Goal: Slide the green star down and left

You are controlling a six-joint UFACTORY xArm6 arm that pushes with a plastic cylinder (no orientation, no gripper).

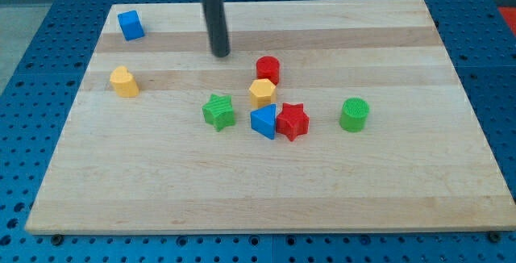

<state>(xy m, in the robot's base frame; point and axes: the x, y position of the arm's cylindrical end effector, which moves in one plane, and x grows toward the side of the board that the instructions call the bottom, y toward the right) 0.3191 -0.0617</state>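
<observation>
Board: pale wood, on a blue pegged table.
Green star: left of frame centre, standing free — apart from the cluster to its right.
My tip: upper middle of frame, above the star and a little to its right; well apart from it, nothing touched. A bare rod, so nothing is grasped or clenched.
Cluster: yellow hexagon, blue triangle and red star packed close; red cylinder just above the hexagon.
Others: green cylinder at right; yellow block at left; blue cube at upper left.
Progress: judged not begun — no contact made with the star yet.
Left to do: the tip is to be brought to the star's upper-right side, then the star pushed toward lower left. That path looks open.
</observation>
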